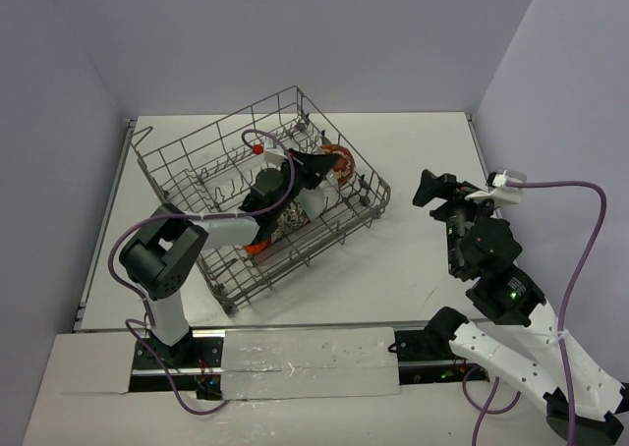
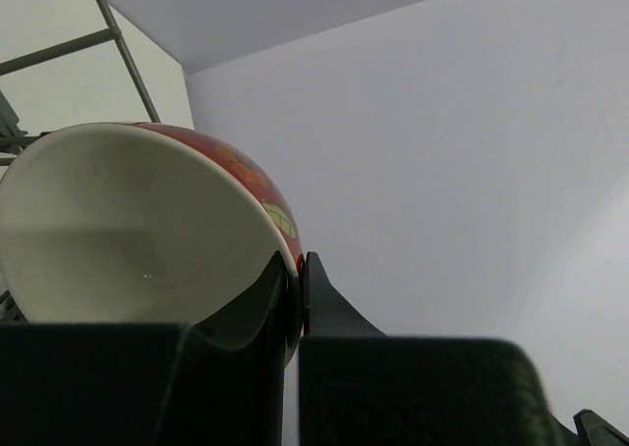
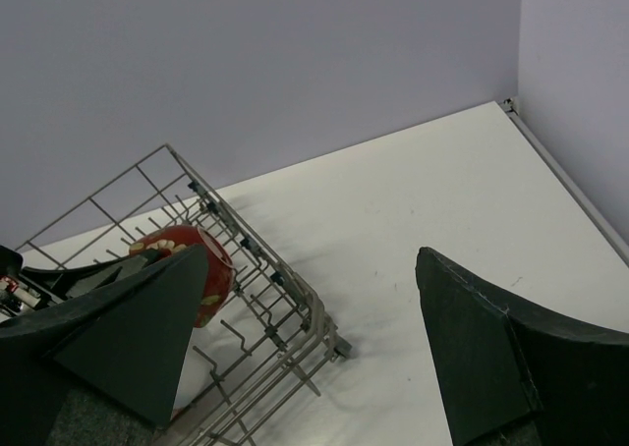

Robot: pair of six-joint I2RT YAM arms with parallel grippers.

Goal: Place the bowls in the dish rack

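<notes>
Although it is round, the red-patterned bowl [image 1: 339,159] is tipped well up on its edge. In the overhead view its white inside turns toward the lower left of the frame and its red outside toward the upper right. It is inside the dish rack [image 1: 342,137], close to the basket's upper right wall, a little right of the middle of the frame; we cannot tell whether it rests on the tines. From the left wrist we look straight into its white hollow, which fills the left half of that frame. The left gripper [image 2: 298,269] is clenched on the bowl's rim, with one finger [image 2: 257,304] inside the hollow and the other against the red outer wall. The left arm [image 1: 162,259] rises from the lower left, folds at the elbow, and lays its forearm across the rack toward the upper right. Beneath that forearm we make out an orange-red bowl [image 1: 257,248] and a dark-and-white bowl [image 1: 292,218], both partly hidden. The right gripper [image 3: 314,338] is spread wide with nothing between its fingers. It hangs over the bare white table [image 1: 413,269] at the right of the overhead frame, well apart from the rack and pointing toward the bowl. The right arm [image 1: 501,299] climbs from the lower right corner and bends back toward the left.
</notes>
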